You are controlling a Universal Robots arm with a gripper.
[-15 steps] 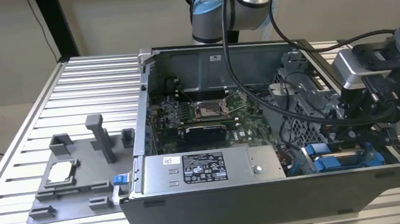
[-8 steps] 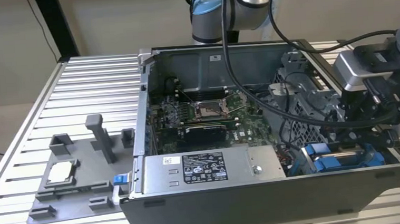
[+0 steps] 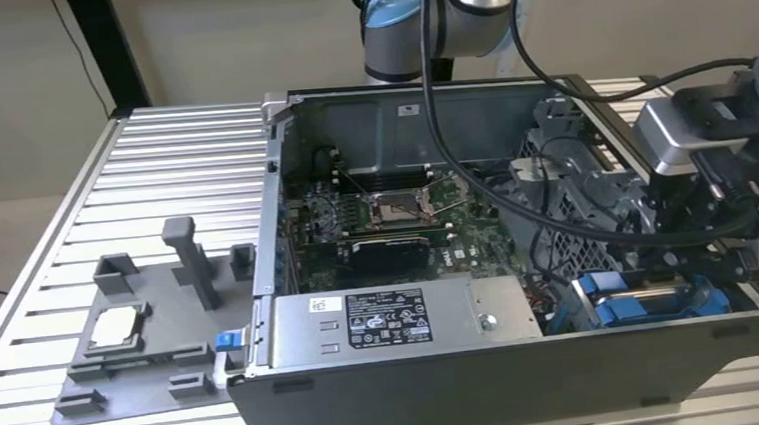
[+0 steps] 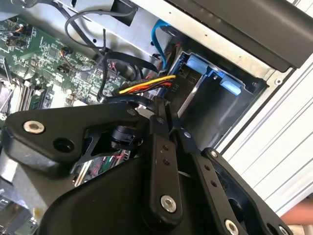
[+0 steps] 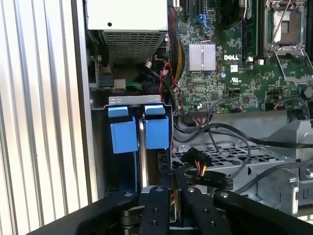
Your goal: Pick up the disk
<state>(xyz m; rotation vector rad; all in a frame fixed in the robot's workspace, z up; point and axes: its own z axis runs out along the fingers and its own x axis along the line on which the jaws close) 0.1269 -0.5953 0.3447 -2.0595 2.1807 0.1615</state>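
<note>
The disk [image 5: 142, 161] is seated on edge in its blue carrier at the front corner bay of the open computer case [image 3: 499, 385], beside the grey power supply [image 3: 394, 317]. The hand [image 5: 168, 196] is positioned just above the bay, its black fingers [image 5: 155, 208] drawn close together, with nothing seen gripped. The case is set on a ribbed metal counter [image 3: 150, 178].

One open computer case [image 3: 499, 385] sits at frame centre, holding one grey power-supply box [image 3: 394, 317], one motherboard [image 3: 381, 227] and two blue carrier tabs [image 5: 139, 132]; one grey fixture tray [image 3: 135, 340] lies lower left.
</note>
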